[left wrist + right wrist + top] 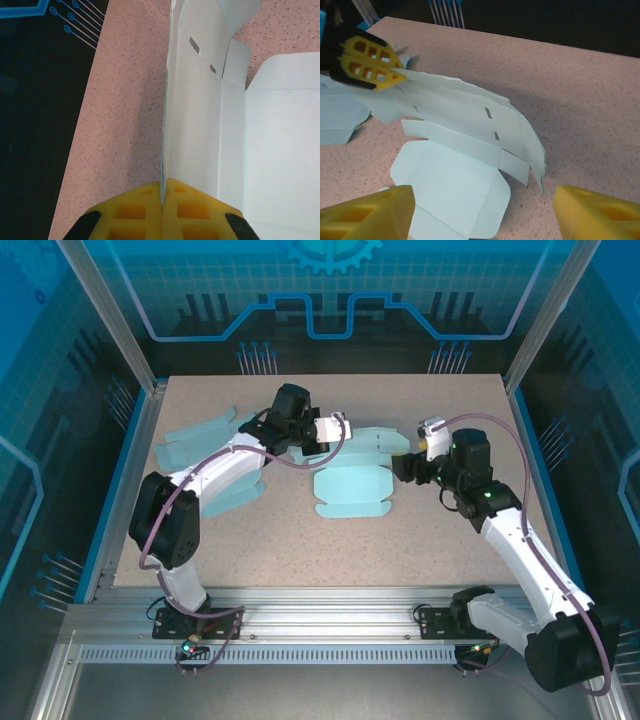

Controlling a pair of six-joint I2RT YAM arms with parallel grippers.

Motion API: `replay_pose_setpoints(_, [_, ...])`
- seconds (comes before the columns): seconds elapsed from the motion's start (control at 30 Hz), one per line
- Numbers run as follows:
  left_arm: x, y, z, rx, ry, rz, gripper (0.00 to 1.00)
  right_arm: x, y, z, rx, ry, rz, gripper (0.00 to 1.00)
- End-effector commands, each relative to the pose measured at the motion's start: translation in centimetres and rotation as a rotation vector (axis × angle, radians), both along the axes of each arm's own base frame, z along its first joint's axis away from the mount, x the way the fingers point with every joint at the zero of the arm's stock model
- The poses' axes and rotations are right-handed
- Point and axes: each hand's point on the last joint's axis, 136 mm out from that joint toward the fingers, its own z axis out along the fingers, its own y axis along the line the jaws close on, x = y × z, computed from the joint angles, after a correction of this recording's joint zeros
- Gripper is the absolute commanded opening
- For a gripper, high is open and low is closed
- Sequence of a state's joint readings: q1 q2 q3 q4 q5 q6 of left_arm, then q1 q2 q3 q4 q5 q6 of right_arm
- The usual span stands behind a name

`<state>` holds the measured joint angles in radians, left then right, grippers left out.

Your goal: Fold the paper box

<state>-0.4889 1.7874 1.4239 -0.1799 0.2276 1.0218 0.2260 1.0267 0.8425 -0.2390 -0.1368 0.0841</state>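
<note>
Left pincer (162, 195) is closed on a raised flap of the paper box (280, 150); right pincer (485, 197) stands wide open, empty, over the desk (125, 125).

Speckled table (440, 540) – paper box blank (352, 495) at centre, spare blanks (195, 440) left

Pale blue paper box (352, 492); speckled pinkish-beige table (300, 550); yellow pads on left claw (162, 195)

A speckled beige tabletop (440, 540) sits inside a frame of aluminium posts (110, 320). Blue circuit-pattern wall panels (420, 290) enclose it on three sides.
</note>
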Motion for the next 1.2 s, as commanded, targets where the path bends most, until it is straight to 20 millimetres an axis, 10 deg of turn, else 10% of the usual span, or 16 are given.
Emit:
replay_pose_setpoints(0.0, [-0.1,-0.6,-0.9,-0.005,0.046,0.004,0.00,-0.3,-1.4,-1.8,0.038,0.093,-0.099,0.79])
replay_pose_setpoints(0.4, [1.6,-1.2,-3.4,0.017,0.076,0.060,0.00,0.3,-4.0,-5.5,0.147,0.265,-0.264,1.00])
replay_pose_setpoints(0.77, [2.7,-2.6,-3.9,-0.026,-0.006,0.125,0.00,-0.4,-4.6,-7.1,0.214,0.344,-0.299,1.00])
replay_pose_setpoints(1.17, [2.1,-3.6,-5.5,-0.005,0.027,0.085,0.00,2.1,-4.9,-8.1,0.256,0.355,-0.293,0.73])
